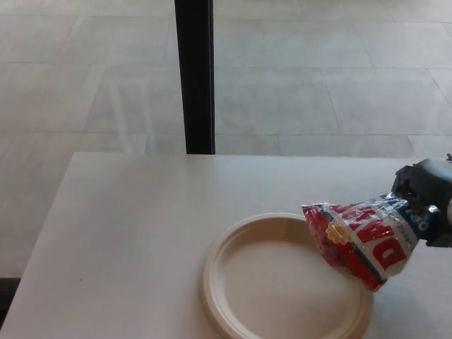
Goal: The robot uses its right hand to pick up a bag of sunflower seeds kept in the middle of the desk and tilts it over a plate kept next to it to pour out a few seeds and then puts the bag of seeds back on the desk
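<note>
One cream plate [233,296] sat on the pale desk [127,233], nothing visible on it. Over its right rim hung the red-and-white bag of sunflower seeds [361,239], tipped sideways, big red letters too crumpled to read. Right hand [426,192] was clamped on the bag's far end at the frame edge.
</note>
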Controlling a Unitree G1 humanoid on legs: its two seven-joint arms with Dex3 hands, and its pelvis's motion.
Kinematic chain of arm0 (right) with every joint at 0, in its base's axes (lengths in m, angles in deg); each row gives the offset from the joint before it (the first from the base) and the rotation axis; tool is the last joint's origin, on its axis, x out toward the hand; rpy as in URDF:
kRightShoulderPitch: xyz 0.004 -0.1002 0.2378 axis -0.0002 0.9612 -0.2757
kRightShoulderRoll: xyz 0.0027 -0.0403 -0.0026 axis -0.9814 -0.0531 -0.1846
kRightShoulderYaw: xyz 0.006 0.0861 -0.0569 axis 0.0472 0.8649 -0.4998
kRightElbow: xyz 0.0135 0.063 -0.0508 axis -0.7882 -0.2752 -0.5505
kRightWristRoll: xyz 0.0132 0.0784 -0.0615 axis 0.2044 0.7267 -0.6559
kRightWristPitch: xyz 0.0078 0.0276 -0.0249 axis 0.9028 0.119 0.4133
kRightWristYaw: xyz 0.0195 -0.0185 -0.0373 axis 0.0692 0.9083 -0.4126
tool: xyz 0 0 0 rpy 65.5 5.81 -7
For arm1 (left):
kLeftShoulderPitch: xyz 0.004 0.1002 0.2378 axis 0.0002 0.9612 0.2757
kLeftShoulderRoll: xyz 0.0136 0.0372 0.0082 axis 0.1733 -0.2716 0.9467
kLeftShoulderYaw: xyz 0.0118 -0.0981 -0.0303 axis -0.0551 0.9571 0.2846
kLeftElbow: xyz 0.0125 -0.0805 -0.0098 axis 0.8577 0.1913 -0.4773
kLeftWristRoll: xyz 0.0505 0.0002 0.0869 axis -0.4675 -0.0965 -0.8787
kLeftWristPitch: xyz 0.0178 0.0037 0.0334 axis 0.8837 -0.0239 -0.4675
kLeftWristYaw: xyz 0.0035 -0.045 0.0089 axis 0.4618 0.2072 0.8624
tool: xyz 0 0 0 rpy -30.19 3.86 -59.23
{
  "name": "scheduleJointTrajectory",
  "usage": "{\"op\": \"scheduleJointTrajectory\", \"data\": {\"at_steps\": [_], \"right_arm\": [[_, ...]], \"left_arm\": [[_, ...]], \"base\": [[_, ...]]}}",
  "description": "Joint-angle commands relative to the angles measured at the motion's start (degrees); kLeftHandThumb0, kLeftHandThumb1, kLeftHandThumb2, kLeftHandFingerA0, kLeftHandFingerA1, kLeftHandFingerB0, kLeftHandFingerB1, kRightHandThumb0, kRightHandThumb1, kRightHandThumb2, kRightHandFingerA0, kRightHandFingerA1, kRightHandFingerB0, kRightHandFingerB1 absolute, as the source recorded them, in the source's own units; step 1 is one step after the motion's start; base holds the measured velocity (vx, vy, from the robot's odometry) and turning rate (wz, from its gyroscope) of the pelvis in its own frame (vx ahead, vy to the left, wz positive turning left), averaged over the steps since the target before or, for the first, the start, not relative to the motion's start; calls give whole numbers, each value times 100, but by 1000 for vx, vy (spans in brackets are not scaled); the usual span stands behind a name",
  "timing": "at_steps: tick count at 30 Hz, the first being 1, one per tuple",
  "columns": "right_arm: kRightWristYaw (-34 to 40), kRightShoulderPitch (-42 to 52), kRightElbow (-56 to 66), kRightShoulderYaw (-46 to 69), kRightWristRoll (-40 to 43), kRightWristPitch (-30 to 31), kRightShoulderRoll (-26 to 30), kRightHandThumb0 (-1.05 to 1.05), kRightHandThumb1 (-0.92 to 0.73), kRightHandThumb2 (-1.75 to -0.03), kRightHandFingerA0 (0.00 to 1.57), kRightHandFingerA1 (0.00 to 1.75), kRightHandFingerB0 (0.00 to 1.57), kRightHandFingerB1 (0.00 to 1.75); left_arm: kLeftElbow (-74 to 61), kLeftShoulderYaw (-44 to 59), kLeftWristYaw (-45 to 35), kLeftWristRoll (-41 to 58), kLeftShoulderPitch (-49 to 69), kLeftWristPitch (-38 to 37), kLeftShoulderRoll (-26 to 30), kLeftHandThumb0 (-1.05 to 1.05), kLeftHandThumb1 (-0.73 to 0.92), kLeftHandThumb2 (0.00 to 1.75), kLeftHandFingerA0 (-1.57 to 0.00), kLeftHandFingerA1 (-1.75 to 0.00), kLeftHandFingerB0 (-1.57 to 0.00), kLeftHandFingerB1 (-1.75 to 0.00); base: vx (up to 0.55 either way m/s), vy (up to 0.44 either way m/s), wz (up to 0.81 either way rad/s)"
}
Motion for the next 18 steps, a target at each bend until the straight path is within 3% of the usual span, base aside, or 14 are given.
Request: {"op": "scheduleJointTrajectory", "data": {"at_steps": [1, 2, 4, 5, 6, 7, 8, 9, 11, 12, 15, 16, 17, 18], "right_arm": [[-500, -266, -5, -177, -390, 344, 143, -40, -78, -71, 83, 124, 72, 78], [-592, -338, -25, -254, -471, 447, 121, -39, -78, -72, 85, 122, 71, 77], [-576, -388, -27, -278, -487, 502, 82, -39, -77, -73, 83, 140, 69, 90], [-609, -436, -38, -299, -502, 542, 62, -40, -80, -71, 83, 131, 66, 77], [-666, -491, -56, -327, -515, 605, 26, -41, -81, -72, 82, 137, 68, 83], [-697, -495, -42, -346, -521, 648, 4, -41, -81, -73, 83, 139, 69, 84], [-692, -490, -22, -347, -519, 651, -5, -41, -81, -73, 83, 139, 69, 84], [-737, -530, -42, -346, -513, 724, -50, -41, -80, -73, 83, 138, 70, 83], [-743, -518, -16, -328, -516, 737, -63, -41, -79, -74, 84, 137, 70, 81], [-780, -482, 37, -342, -528, 810, -110, -39, -75, -76, 87, 149, 77, 104], [-807, -463, 61, -347, -540, 832, -131, -39, -75, -76, 87, 150, 77, 106], [-839, -481, 51, -367, -552, 853, -148, -41, -75, -74, 85, 134, 71, 78], [-863, -487, 52, -381, -573, 910, -175, -41, -75, -74, 83, 135, 67, 71], [-846, -494, 40, -382, -579, 902, -195, -41, -76, -74, 81, 135, 65, 67]], "left_arm": [[-12, 6, 32, 4, -12, 30, 132, -50, 68, 74, -24, -65, -21, -55], [18, 12, 43, 4, -23, 34, 135, -50, 68, 74, -24, -65, -23, -56], [-9, -6, 39, -15, 10, 5, 145, -50, 68, 75, -25, -65, -22, -55], [-2, 14, 12, 9, 5, 13, 142, -55, 58, 94, -24, -64, -22, -58], [-1, 32, 0, 29, 16, 15, 137, -53, 67, 74, -24, -64, -22, -55], [-9, -5, 36, -21, 52, -15, 145, -57, 60, 92, -27, -64, -23, -58], [-12, -26, 59, -50, 67, -31, 152, -57, 60, 92, -27, -64, -23, -58], [7, 6, 43, -7, 46, 21, 145, -54, 67, 72, -25, -63, -23, -54], [0, -37, 75, -52, 52, 8, 149, -56, 67, 72, -26, -63, -24, -54], [-33, 3, -18, 3, 97, -45, 138, -58, 59, 93, -26, -64, -22, -58], [-46, 16, -39, 21, 92, -16, 136, -57, 60, 92, -25, -64, -22, -58], [-55, -19, -38, -20, 104, -51, 146, -55, 68, 74, -24, -64, -21, -54], [-72, -28, -28, -30, 116, -49, 149, -57, 61, 92, -25, -64, -22, -58], [-125, 19, -89, 39, 135, -3, 138, -58, 66, 75, -23, -64, -21, -55]], "base": [[0, 0, 0], [0, 0, 0], [0, 0, 0], [0, 0, 0], [0, 0, 0], [0, 0, 0], [0, 0, 0], [0, 0, 0], [0, 0, 0], [0, 0, 0], [0, 0, 0], [0, 0, 0], [0, 0, 0], [0, 0, 0]]}}
